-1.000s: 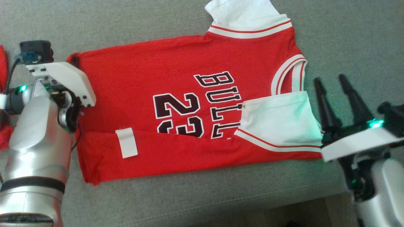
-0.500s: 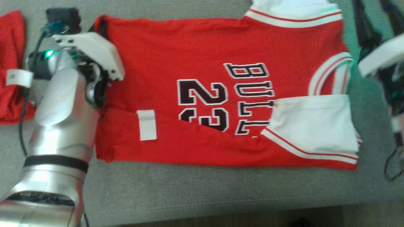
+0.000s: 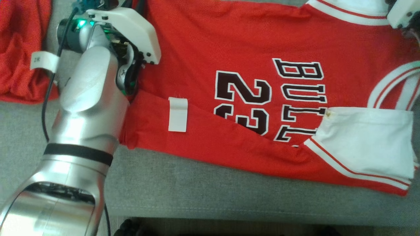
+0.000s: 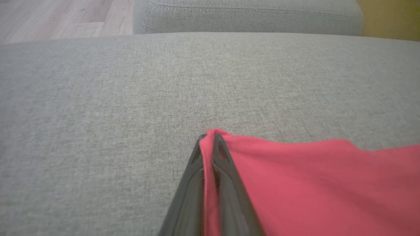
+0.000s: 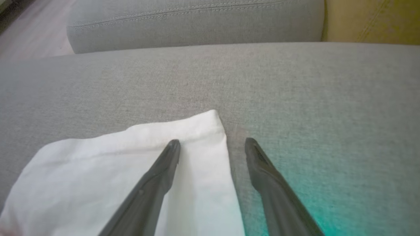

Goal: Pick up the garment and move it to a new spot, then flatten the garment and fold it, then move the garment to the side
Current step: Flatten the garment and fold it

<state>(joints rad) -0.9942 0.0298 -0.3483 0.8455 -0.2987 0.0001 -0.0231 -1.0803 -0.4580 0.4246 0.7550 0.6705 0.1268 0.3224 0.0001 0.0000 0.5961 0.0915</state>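
Note:
The garment (image 3: 229,42) is a red jersey with black lettering and white sleeves, lying spread on a grey sofa cushion (image 3: 213,196). Its near long edge is folded over, with a white label (image 3: 177,114) on the fold. My left arm (image 3: 88,98) reaches to its far left corner. In the left wrist view my left gripper (image 4: 208,136) is shut on that red corner (image 4: 311,183), pinched between the fingers. My right gripper (image 5: 212,144) is open just above the corner of a white sleeve (image 5: 98,170), one finger over the cloth and one over the cushion.
A second crumpled red cloth (image 3: 19,49) lies at the far left beside my left arm. The cushion's front edge (image 3: 229,213) runs along the bottom. A grey back cushion (image 4: 246,16), wooden floor (image 4: 49,16) and a yellow surface (image 5: 370,19) lie beyond.
The head camera has shifted, so the whole picture slid. Relative to the jersey, my right gripper has gone from beside the near white sleeve up to the far white sleeve. The left grip is unchanged.

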